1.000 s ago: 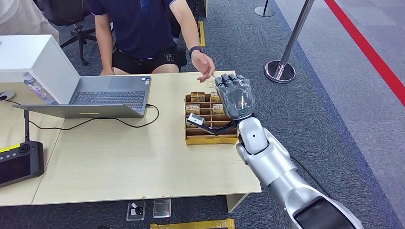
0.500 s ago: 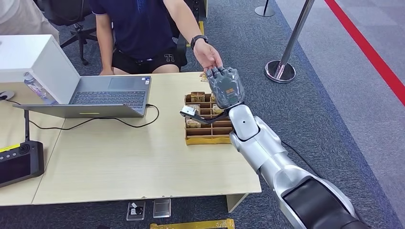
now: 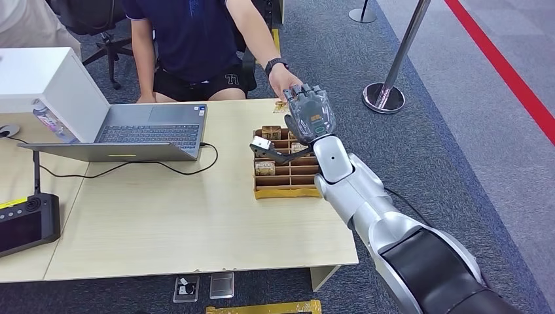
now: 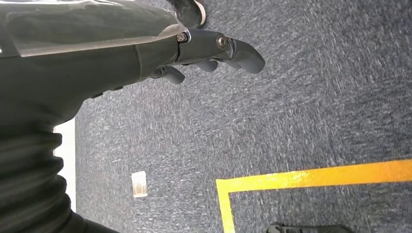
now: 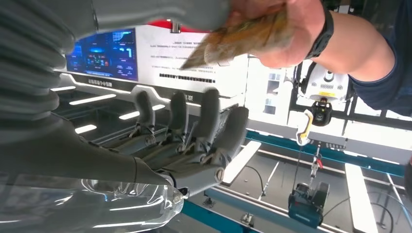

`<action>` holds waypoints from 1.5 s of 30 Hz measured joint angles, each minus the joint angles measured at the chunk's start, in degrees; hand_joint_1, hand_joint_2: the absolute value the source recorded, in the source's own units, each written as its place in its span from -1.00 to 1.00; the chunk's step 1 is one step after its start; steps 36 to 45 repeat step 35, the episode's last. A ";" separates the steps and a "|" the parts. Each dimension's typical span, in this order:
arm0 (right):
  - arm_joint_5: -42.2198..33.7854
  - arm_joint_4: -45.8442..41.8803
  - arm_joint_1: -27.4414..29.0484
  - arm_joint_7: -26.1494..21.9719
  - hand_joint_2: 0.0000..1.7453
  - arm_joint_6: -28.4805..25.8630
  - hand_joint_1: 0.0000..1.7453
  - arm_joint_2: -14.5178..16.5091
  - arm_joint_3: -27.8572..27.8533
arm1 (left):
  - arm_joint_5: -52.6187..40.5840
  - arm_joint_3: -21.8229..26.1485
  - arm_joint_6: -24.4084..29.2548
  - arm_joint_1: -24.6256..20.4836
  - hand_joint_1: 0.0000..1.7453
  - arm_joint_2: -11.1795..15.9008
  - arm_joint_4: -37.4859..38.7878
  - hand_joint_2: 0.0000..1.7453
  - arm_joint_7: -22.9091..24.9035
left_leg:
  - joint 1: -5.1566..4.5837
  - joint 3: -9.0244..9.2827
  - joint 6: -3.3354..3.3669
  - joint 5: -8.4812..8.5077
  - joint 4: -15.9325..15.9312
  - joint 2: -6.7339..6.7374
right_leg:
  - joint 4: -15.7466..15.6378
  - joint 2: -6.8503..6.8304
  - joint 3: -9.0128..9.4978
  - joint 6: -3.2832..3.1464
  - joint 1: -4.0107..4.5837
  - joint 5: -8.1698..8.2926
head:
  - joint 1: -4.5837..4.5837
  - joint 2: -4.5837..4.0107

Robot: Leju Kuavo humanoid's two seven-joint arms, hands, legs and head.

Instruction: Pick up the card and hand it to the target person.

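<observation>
My right hand (image 3: 309,114) is raised over the far edge of the table, fingers stretched up and apart. A seated person's hand (image 3: 285,82) reaches in right behind it. In the right wrist view that person's hand (image 5: 291,34) grips a brownish card (image 5: 243,36), which lies under my thumb (image 5: 160,9). My fingers (image 5: 194,126) stand well apart from the card. My left hand (image 4: 214,48) hangs over the blue carpet with nothing in it, fingers loosely extended.
A brown compartment box (image 3: 288,191) with small packets sits on the table (image 3: 183,222) under my right forearm. An open laptop (image 3: 147,131) and a white case (image 3: 46,78) stand at the left, and a black controller (image 3: 26,222) sits near the front. A stanchion base (image 3: 386,95) stands on the carpet.
My right hand moved away from me and to the left, toward the person. The person's hand rose from the table edge to meet it and now grips the card.
</observation>
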 joint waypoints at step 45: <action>-54.91 -2.50 0.12 -26.03 1.00 19.32 -1.00 -5.38 -33.32 | -0.38 4.68 1.05 1.31 -1.00 0.28 0.07 -1.00 -1.79 | 0.00 -0.05 0.00 0.00 0.10 -0.08 | -0.01 -0.05 -0.03 0.02 0.00 0.01 | -0.02 0.00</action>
